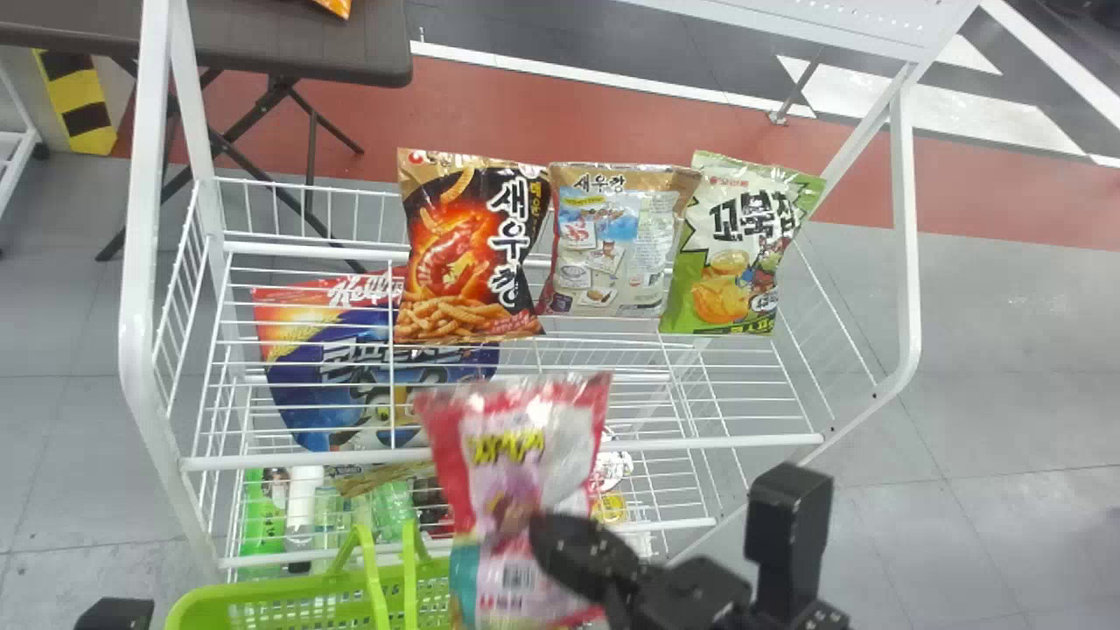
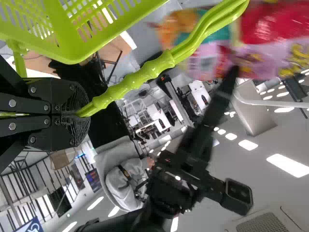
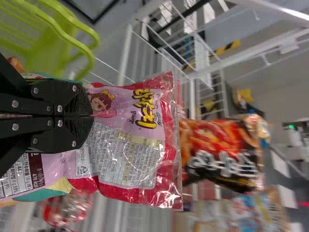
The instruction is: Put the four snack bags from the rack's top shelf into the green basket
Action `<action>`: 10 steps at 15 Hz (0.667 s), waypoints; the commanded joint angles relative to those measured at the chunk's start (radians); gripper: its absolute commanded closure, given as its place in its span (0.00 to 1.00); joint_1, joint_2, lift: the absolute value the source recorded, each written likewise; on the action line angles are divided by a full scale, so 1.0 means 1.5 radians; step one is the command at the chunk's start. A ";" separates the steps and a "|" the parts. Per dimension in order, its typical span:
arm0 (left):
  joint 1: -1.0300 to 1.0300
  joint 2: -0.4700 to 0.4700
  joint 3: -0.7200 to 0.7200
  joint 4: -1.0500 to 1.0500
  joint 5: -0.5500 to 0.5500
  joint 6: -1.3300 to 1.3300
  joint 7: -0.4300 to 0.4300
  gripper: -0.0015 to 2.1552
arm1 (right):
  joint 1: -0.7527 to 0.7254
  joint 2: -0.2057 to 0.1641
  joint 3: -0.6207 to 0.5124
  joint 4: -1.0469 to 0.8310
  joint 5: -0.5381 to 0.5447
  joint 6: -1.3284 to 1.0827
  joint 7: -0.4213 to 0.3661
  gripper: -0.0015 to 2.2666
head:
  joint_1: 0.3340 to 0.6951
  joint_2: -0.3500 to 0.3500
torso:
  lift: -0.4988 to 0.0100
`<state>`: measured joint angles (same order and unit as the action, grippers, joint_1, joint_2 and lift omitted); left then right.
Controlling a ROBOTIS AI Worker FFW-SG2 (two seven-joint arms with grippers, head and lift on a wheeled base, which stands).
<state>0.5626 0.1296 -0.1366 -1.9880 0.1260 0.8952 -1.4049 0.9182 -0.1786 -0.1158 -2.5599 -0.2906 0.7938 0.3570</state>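
The black right pincer pinches a pink plastic bag, not in yet. The black left pincer squeezes the green plastic basket handle. Three shiny snack bags are left.

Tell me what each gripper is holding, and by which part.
The left gripper holds the green basket by its handle. The right gripper holds a pink-and-red snack bag, pinched around its middle.

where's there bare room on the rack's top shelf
Front right, between the green foil snack bag and the white metal front rail. Crowded: the back, where that bag, a beige bag and a black-orange bag line up.
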 commanded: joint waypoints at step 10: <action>-0.001 -0.001 -0.003 -0.002 -0.002 0.000 0.000 0.95 | -0.011 -0.024 0.117 0.082 0.038 0.164 0.002 0.93 | 1.00 0.00 | 0.98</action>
<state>0.5615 0.1291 -0.1411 -1.9924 0.1240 0.8952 -1.4065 0.9071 -0.2072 0.0512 -2.4401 -0.2383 1.0086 0.3606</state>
